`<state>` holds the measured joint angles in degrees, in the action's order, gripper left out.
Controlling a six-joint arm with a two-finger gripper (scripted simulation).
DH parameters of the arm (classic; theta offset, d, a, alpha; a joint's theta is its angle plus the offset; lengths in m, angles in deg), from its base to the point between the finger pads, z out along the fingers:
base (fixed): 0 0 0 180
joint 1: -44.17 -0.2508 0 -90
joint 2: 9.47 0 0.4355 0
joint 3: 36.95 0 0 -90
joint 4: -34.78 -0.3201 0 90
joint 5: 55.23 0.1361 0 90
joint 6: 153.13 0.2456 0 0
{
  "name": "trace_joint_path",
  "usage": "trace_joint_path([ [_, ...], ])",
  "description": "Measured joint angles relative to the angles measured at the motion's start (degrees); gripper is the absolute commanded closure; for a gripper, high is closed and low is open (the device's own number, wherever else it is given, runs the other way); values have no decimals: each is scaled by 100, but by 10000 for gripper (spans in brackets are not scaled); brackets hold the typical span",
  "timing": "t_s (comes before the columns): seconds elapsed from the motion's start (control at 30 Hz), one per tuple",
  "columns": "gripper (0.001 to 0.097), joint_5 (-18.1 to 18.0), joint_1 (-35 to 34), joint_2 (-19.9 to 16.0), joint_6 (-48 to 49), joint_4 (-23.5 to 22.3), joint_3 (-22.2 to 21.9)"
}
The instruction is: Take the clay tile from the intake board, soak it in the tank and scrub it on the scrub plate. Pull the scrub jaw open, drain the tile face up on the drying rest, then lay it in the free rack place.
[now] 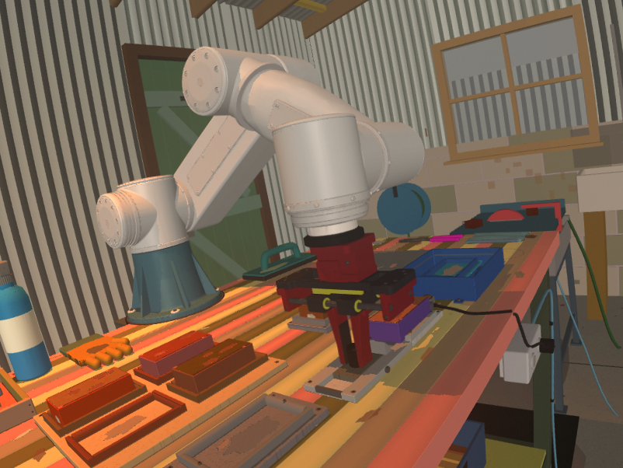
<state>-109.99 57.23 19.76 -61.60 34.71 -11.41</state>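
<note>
Along the bench's front edge a grey scrub plate (pixel 370 360) carries the purple-sided clay tile (pixel 400 322) at its far end, and a dark handle (pixel 355 355) stands up near its middle. The clay tile itself is partly hidden behind the gripper body, but I can tell where it lies. Beyond the plate sits the blue tank (pixel 455 272). To the left a rack (pixel 151 383) holds three brown tiles in its places, with one empty framed place (pixel 126 425) at its front. A grey framed tray (pixel 251 433) lies at the near end. My gripper (pixel 352 352) reaches straight down over the plate and is closed around the dark handle.
Behind the work stand the arm's base (pixel 166 287), a green trowel (pixel 279 262) and a blue round object (pixel 402 207). An orange glove (pixel 98 351) and a blue-white bottle (pixel 17 330) lie at the left. A cable runs to a white box (pixel 521 355) off the front edge.
</note>
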Motion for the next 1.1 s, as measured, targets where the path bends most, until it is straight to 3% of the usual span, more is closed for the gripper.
trace_joint_path([
  [1.1, 966, -28, 74, -19, -74, 0, 46],
])
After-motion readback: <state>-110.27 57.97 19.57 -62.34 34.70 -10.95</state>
